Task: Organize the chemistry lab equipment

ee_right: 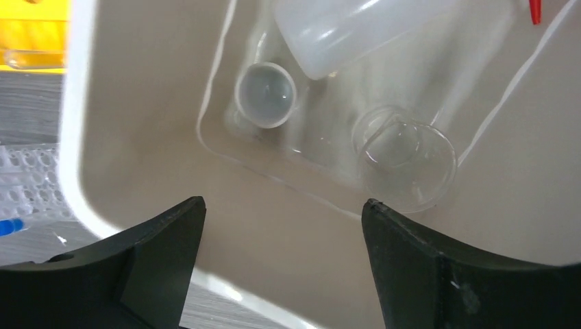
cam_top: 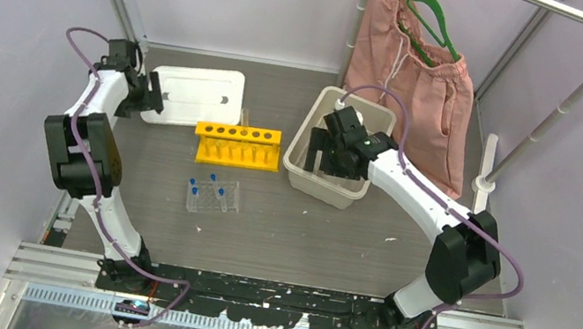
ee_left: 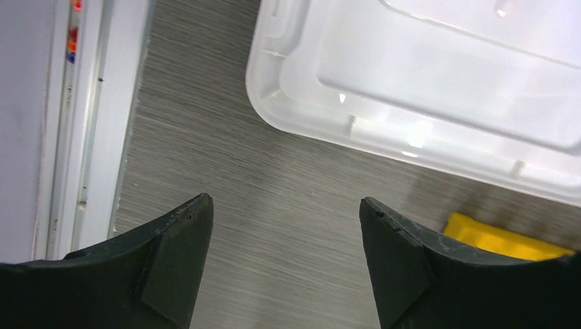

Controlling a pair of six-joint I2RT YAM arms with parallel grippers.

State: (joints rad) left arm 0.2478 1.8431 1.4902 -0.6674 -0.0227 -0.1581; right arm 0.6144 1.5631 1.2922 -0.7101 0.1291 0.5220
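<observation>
- Right fingers: spread, empty, over beige plastic bin. Red-spouted white squeeze bottle, tiny white cup and small clear glass beaker lie inside, so binned.
- Left fingers: spread, empty, above counter far-left corner, by translucent white lid; probably staged for it.
- Yellow six-hole tube rack, clear plastic grid rack: mid-counter, not binned.

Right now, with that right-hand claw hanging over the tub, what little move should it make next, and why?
Probably lower the right gripper into the bin and close on an item there. Its jaws are open and empty, the clear glassware and squeeze bottle already lie inside, while the yellow rack and clear grid rack wait on the table.
</observation>
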